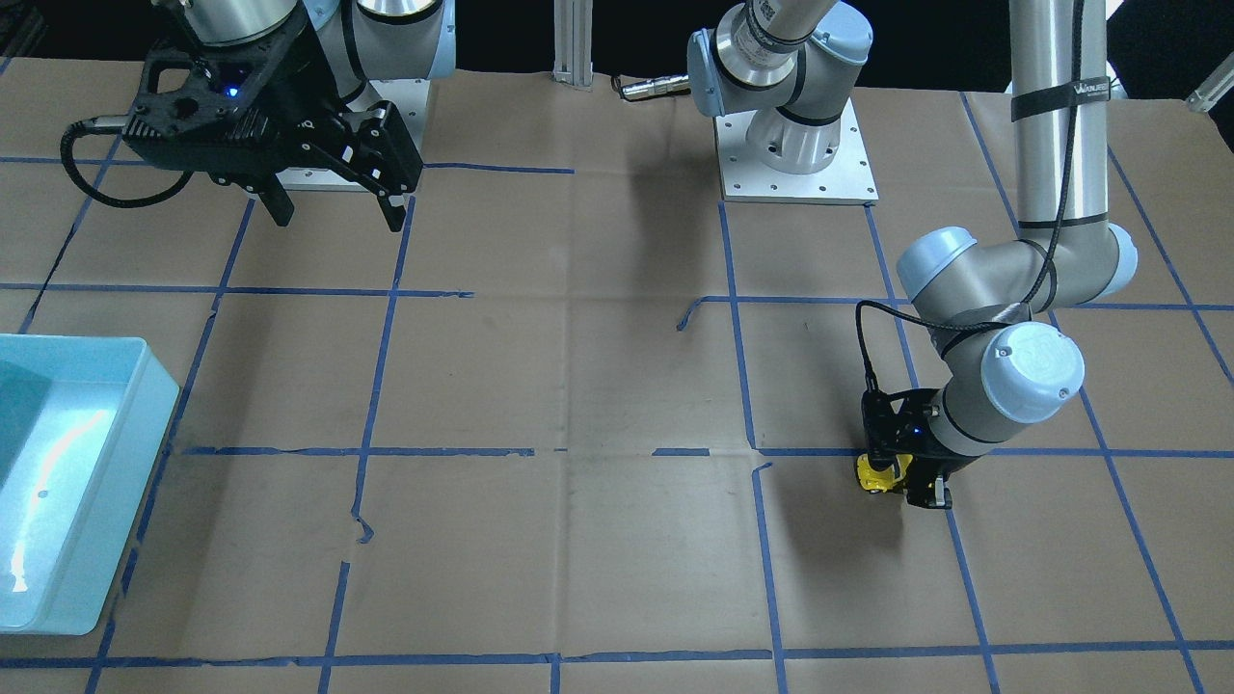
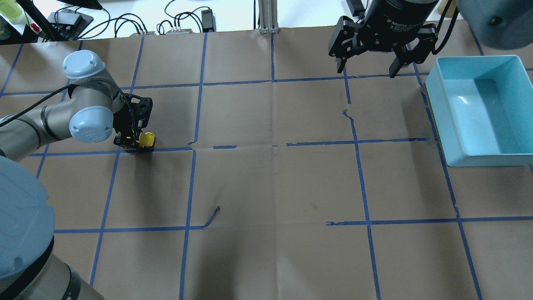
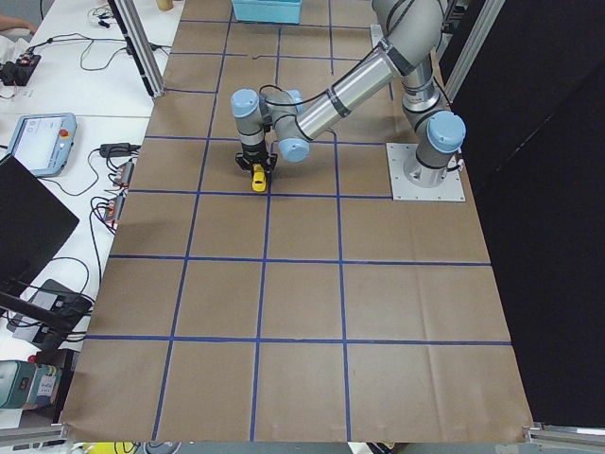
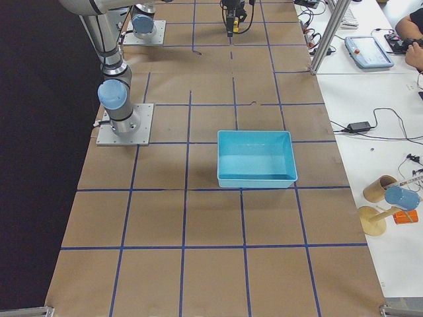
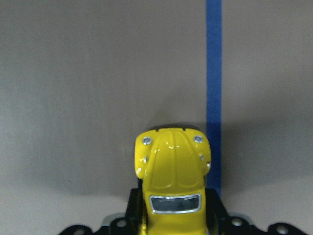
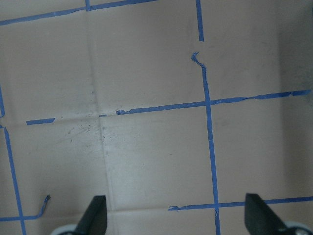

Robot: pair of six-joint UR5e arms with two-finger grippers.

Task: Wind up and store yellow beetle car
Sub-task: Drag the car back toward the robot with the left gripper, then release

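Observation:
The yellow beetle car (image 5: 172,178) is tiny, with a rounded body and a dark window. It sits low at the brown paper, beside a blue tape line, and points away from the wrist camera. My left gripper (image 2: 139,141) is shut on the car (image 2: 146,140) at the table's left side; its fingers flank the car's rear. The car also shows in the front-facing view (image 1: 877,474) under the left gripper (image 1: 901,482), and in the left side view (image 3: 258,178). My right gripper (image 2: 366,66) hangs open and empty high over the far right, with its fingertips (image 6: 96,215) wide apart.
A light blue bin (image 2: 483,160) stands at the table's right edge, also seen in the front-facing view (image 1: 145,405) and the right side view (image 4: 258,179). It looks empty. Brown paper with a blue tape grid (image 2: 275,143) covers the table. Cables lie beyond the far edge.

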